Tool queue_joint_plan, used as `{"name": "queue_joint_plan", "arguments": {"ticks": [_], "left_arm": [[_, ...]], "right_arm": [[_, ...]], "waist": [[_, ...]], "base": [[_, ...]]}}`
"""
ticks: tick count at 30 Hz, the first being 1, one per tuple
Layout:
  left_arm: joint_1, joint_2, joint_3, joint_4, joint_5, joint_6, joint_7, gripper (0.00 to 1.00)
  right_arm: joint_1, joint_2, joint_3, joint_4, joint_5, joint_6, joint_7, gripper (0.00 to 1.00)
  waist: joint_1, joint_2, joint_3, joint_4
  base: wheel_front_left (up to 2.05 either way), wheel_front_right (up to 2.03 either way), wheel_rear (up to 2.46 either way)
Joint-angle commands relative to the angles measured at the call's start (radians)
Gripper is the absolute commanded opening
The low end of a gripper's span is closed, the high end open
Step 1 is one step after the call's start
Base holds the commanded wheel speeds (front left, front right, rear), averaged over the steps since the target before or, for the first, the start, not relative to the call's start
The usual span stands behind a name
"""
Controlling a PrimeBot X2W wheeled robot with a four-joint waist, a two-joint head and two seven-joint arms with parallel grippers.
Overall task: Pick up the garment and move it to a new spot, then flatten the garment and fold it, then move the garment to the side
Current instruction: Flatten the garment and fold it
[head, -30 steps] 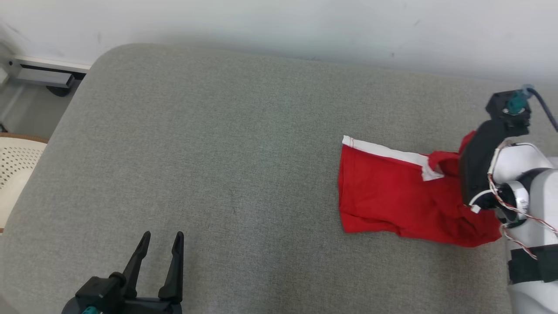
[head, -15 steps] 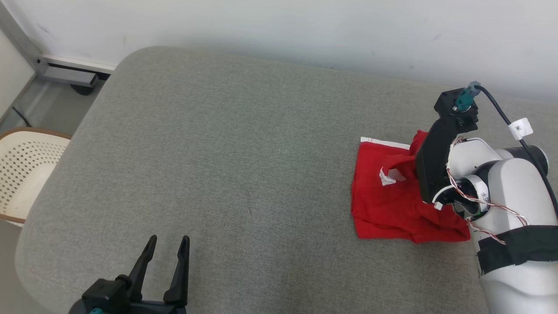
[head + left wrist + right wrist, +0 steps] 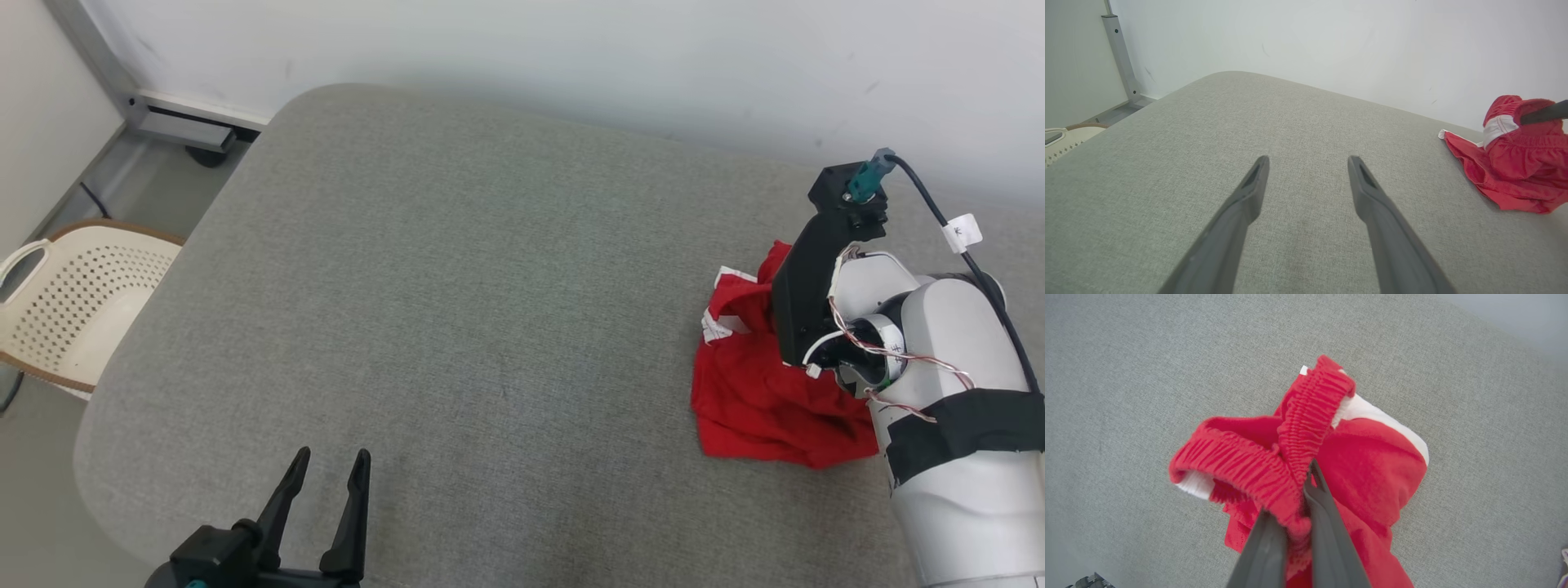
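So here's where I'm at: my right gripper (image 3: pixel 1309 470) has its jaws pinched down on the elastic waistband (image 3: pixel 1237 459) of the red shorts (image 3: pixel 763 400), way over on the right side of the grey cushion (image 3: pixel 457 286). The waistband end is bunched and lifted, and the rest of the fabric lies slumped on the cushion under it. My left gripper (image 3: pixel 331 465) hangs near the front edge with its jaws spread wide, holding nothing, well apart from the shorts. What worries me is that I've only got a small bite of gathered elastic. If I carry it across and the trailing part grabs on that woven cushion surface, I reckon the band could slide right out of the pinch. And since it's hanging from one point, the whole thing is twisted on itself, white trim (image 3: pixel 1384 420) folded under and all, so wherever I set it down it'll probably land as a heap. That'd make flattening a pain. Could also snag a leg under itself if I lower too fast.
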Motion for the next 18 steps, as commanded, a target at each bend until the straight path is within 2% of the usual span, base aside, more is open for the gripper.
{"name": "queue_joint_plan", "arguments": {"ticks": [1,6,7,9,10,18], "left_arm": [[-0.002,0.002,0.002,0.001,0.001,0.001,-0.009,1.00],[-0.008,-0.002,-0.003,0.006,-0.002,-0.002,-0.009,1.00],[-0.009,-0.002,-0.004,0.007,-0.003,-0.002,-0.009,1.00],[-0.010,-0.004,-0.005,0.008,-0.003,-0.002,-0.010,1.00],[-0.011,-0.004,-0.004,0.009,-0.003,-0.001,-0.010,1.00],[-0.011,-0.002,0.004,0.010,-0.005,0.005,-0.008,1.00]], "right_arm": [[-0.011,-0.002,-0.002,0.003,-0.006,0.000,-0.006,0.00],[-0.026,-0.002,-0.014,0.062,-0.022,0.000,-0.032,0.00],[-0.031,-0.002,-0.014,0.072,-0.024,0.000,-0.040,0.04],[-0.038,-0.002,-0.007,0.089,-0.023,0.000,-0.053,0.48],[-0.045,-0.003,-0.014,0.093,-0.023,0.000,-0.066,1.00],[-0.083,-0.003,0.014,0.131,0.008,0.000,-0.131,1.00]], "waist": [[0.0000,0.0000,0.002,0.008],[0.0000,0.0000,0.008,0.030],[0.0000,0.0000,0.011,0.033],[0.0000,0.0000,0.013,0.038],[0.0000,0.0000,0.014,0.039],[0.0000,0.0000,0.013,0.030]], "base": [[0.00,0.00,0.00],[0.00,0.00,0.00],[0.00,0.00,0.00],[0.00,0.00,0.00],[0.00,0.00,0.00],[0.00,0.00,0.00]]}}
